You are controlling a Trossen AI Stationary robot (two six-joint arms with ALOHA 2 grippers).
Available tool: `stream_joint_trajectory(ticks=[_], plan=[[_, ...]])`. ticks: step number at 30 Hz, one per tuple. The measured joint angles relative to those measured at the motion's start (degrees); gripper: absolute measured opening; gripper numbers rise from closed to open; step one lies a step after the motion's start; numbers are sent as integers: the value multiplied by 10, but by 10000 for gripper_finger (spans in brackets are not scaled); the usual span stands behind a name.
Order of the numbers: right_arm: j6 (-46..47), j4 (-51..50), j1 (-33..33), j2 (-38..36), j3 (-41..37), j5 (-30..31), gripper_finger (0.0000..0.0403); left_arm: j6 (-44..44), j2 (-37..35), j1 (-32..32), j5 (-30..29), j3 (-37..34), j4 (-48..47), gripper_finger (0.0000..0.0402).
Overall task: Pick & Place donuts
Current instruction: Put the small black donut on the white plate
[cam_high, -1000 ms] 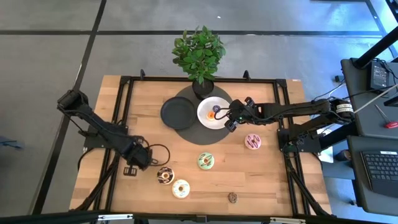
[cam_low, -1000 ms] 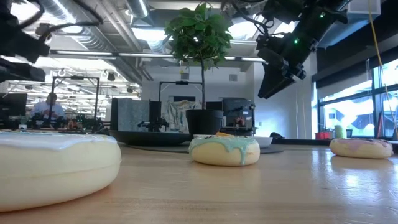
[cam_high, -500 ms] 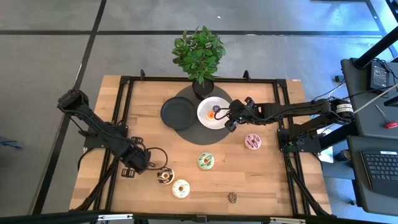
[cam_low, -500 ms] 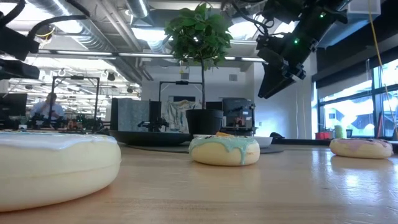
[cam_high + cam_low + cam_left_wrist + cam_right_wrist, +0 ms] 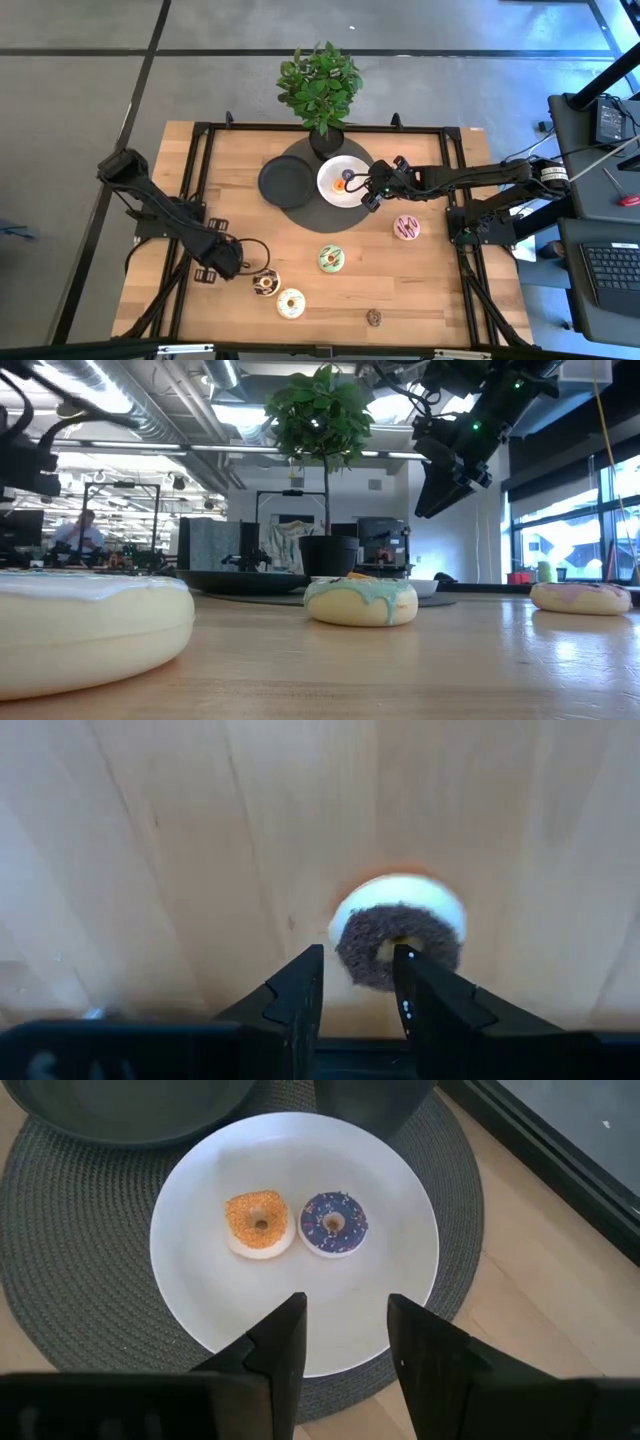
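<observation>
A chocolate donut (image 5: 266,283) (image 5: 397,942) lies flat on the wooden table (image 5: 440,290) near its front left. My left gripper (image 5: 235,268) (image 5: 358,985) hangs just above it, pointing down and open, its fingertips at the donut's edge without touching. A cream donut (image 5: 291,303), a green one (image 5: 331,259), a pink one (image 5: 406,228) and a tiny brown one (image 5: 373,318) also lie flat on the table. My right gripper (image 5: 371,192) (image 5: 345,1330) hovers open over the white plate (image 5: 200,1280), which bears an orange donut (image 5: 260,1223) and a purple donut (image 5: 334,1224).
A black plate (image 5: 285,182) sits beside the white plate on a dark round mat (image 5: 60,1310). A potted plant (image 5: 320,85) stands behind them at the far edge. A black frame (image 5: 200,200) borders the table. Bare wood lies at the near right.
My left gripper has tipped a little and edged down toward the chocolate donut. The right arm and all donuts have kept still.
</observation>
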Motion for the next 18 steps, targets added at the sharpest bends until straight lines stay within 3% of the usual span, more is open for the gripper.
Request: stream_joint_trajectory(ticks=[10,18], plan=[[0,0,0,0,0,0,142,-4,47,0,4,0,17,111],[0,0,0,0,0,0,142,-4,62,0,5,0,28,74]])
